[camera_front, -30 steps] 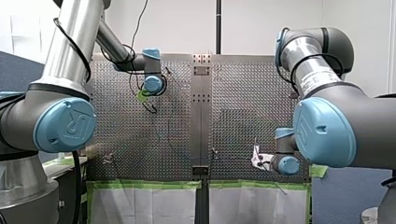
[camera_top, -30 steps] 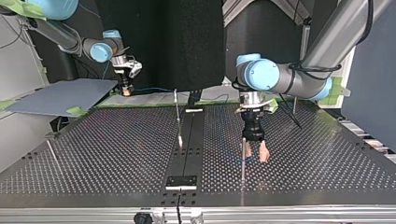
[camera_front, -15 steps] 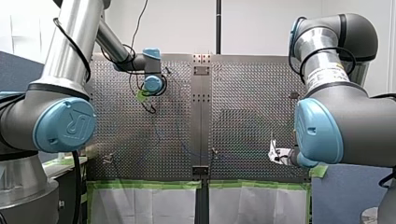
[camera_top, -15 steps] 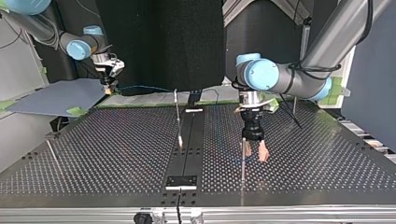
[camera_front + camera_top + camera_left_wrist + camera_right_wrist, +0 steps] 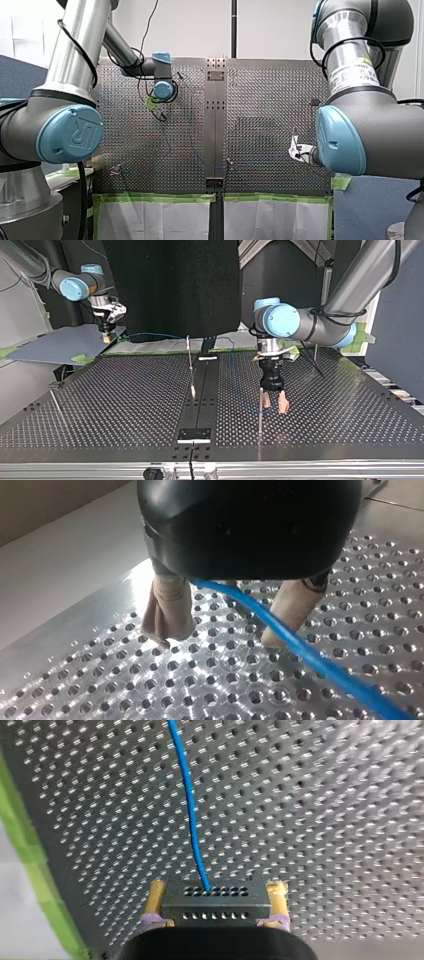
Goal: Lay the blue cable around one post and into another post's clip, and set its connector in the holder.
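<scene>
The blue cable [image 5: 190,805] ends in a dark perforated connector [image 5: 216,902], and my right gripper [image 5: 216,912] is shut on that block with its yellow pads. In the top view, my right gripper [image 5: 106,334] hangs off the table's far left corner. From it the cable [image 5: 150,334] runs back across the table to a loop near a thin post [image 5: 260,412]. My left gripper [image 5: 274,404] stands open and low over the board beside that post. In the left wrist view the cable [image 5: 300,655] passes between its beige pads [image 5: 167,607], close to one of them.
More thin posts stand on the perforated board [image 5: 125,405]: one near the middle [image 5: 190,365], one at the top view's left [image 5: 55,402], one at the far right [image 5: 314,352]. A small bracket [image 5: 195,435] sits on the centre strip. A grey panel [image 5: 60,342] lies beyond the left corner.
My right arm has carried the connector further toward the top view's left and off the board's corner, drawing the cable along. My left gripper has stayed open by the post.
</scene>
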`<state>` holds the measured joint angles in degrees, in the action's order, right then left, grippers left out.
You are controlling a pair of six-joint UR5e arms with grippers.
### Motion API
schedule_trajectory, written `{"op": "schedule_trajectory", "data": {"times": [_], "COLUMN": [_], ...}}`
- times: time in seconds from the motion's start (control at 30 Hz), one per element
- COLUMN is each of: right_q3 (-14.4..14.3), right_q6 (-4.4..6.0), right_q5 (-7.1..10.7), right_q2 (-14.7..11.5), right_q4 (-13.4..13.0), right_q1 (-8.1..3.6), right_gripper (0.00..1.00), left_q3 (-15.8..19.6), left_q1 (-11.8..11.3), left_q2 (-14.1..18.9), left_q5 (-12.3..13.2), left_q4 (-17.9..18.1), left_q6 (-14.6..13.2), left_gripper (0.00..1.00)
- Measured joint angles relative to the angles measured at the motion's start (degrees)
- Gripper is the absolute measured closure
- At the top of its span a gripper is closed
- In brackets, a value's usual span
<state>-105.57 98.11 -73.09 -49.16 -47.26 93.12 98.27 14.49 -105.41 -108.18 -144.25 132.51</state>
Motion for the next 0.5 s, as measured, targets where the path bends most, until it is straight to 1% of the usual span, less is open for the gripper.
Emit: {"op": "schedule_trajectory", "data": {"times": [0.13,0.23,0.3,0.37,0.5], "right_q3": [-0.01,0.45,1.07,1.85,3.45], "right_q6": [2.28,3.3,3.52,3.61,3.61], "right_q5": [0.22,0.56,0.68,0.67,0.44], "right_q2": [-2.29,-3.93,-4.97,-6.24,-8.58], "right_q4": [-0.48,-1.52,-1.95,-1.83,-0.26], "right_q1": [0.35,0.78,1.12,1.46,2.05], "right_gripper": [1.0,1.0,1.0,1.0,1.0], "left_q3": [0.03,0.01,0.0,-0.01,-0.02], "left_q1": [-0.03,-0.12,-0.18,-0.21,-0.22], "left_q2": [0.0,0.0,0.0,0.0,0.0], "left_q5": [0.03,0.08,0.1,0.16,0.15], "left_q4": [0.01,-0.03,-0.09,-0.13,-0.16], "left_q6": [0.02,0.1,0.11,0.04,-0.03], "left_gripper": [0.02,0.02,0.02,0.02,0.02]}}
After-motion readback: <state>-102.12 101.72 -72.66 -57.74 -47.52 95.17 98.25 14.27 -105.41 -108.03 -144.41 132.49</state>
